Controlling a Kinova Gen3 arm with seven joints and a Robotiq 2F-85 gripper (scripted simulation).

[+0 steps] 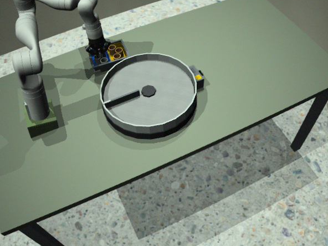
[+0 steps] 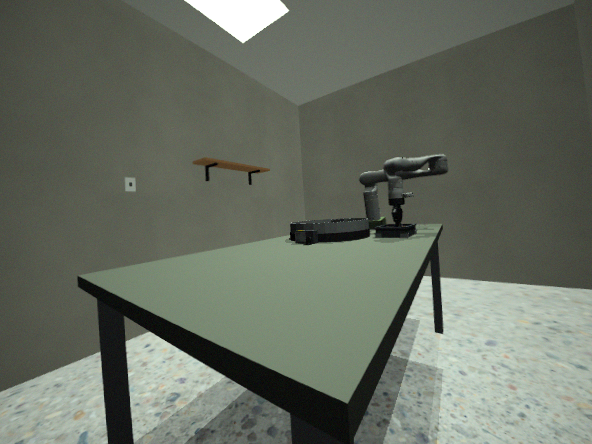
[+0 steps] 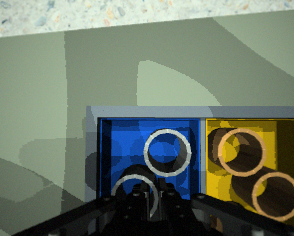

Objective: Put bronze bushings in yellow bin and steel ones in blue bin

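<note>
My gripper (image 1: pixel 97 54) (image 2: pixel 396 221) (image 3: pixel 153 188) is shut on the wall of a steel bushing (image 3: pixel 125 186) (image 1: pixel 97 57) and holds it low inside the blue bin (image 3: pixel 117 135) (image 1: pixel 94 62). Another steel bushing (image 3: pixel 167 152) (image 1: pixel 104 60) lies in the blue bin. Three bronze bushings lie in the yellow bin (image 3: pixel 215 187) (image 1: pixel 122 42); two of them (image 3: pixel 243 151) (image 3: pixel 272 196) show in the wrist view and all three in the top view, such as one (image 1: pixel 112 47). The turntable (image 1: pixel 155 77) (image 2: pixel 332 227) carries no bushings.
A dark sweeper bar (image 1: pixel 122 98) lies on the turntable from the rim toward the dark hub (image 1: pixel 148 91). A small grey box with a yellow button (image 1: pixel 198 77) sits at the turntable's right rim. The arm's base (image 1: pixel 41 122) stands at the table's left.
</note>
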